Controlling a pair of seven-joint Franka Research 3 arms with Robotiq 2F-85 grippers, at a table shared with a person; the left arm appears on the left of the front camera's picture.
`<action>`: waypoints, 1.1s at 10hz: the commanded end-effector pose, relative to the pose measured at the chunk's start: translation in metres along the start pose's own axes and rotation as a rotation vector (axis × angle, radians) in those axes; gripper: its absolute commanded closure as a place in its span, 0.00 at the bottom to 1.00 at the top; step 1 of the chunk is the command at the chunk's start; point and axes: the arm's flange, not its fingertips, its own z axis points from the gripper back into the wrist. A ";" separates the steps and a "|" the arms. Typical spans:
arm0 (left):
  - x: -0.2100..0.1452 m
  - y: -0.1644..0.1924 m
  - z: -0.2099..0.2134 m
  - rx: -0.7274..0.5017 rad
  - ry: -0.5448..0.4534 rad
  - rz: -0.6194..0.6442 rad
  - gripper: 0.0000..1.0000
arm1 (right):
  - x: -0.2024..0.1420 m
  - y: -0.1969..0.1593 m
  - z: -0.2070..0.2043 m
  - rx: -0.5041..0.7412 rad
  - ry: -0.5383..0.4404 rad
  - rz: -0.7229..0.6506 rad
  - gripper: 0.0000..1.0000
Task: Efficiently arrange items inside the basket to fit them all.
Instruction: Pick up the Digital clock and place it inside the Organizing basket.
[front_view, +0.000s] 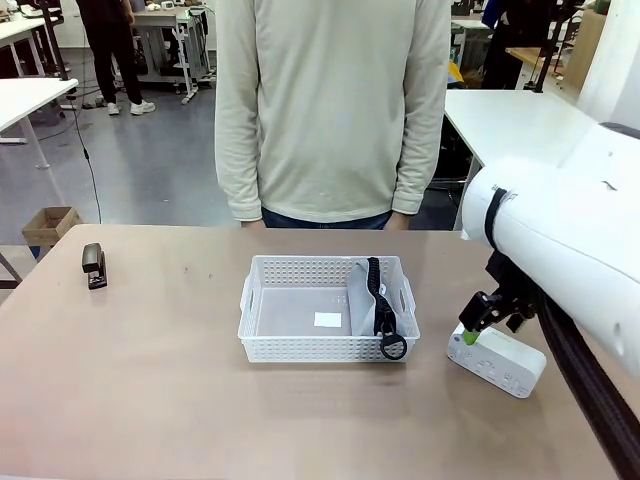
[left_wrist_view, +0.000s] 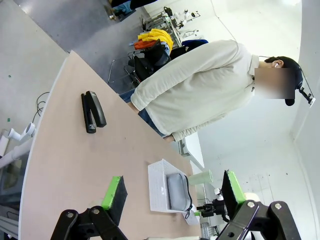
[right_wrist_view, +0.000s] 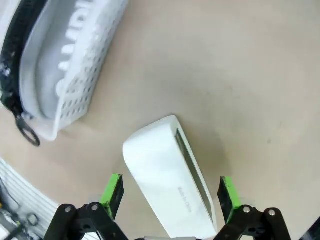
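Pose of right arm: the white arm comes in over the right edge of the wooden table with its wrist bent down. The right gripper is low over the left end of the white rounded rectangular box.
Right pincer: jaws wide apart. In the right wrist view a green pad stands on either side of the box, each with a gap to it, and nothing is gripped.
Pose of left arm: raised off the table's left end, looking along the tabletop towards the right end.
Left pincer: the left gripper is spread wide, with nothing between its pads.
Basket: the shallow white perforated plastic basket sits mid-table, one long side facing the robot.
Pouch: the grey pouch with black zipper strap stands on edge inside the basket against its right end. Its zip ring hangs over the near right corner.
Box: near the table's right edge, just beside the basket's right end but not touching it.
Stapler: the small black stapler lies near the table's far left corner, well apart from the basket.
Cup: the left wrist view adds a pale green cup past the basket's right end, toward the far edge. Whether it is upright or lying cannot be told.
Right wrist detail: faint print along the box's long face, and pale lettering on the pouch seen through the basket wall.
Person: the person stands at the far edge in a cream long-sleeved top, arms hanging.
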 end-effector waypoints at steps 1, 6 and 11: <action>0.001 0.000 0.000 -0.018 -0.012 -0.025 0.00 | -0.056 0.005 -0.009 0.004 -0.048 0.192 0.00; 0.001 0.000 0.000 -0.018 -0.012 -0.025 0.00 | -0.060 0.008 -0.017 0.001 0.048 0.371 0.00; 0.001 0.000 0.000 -0.018 -0.012 -0.025 0.00 | -0.063 0.008 -0.021 -0.027 0.090 0.386 0.00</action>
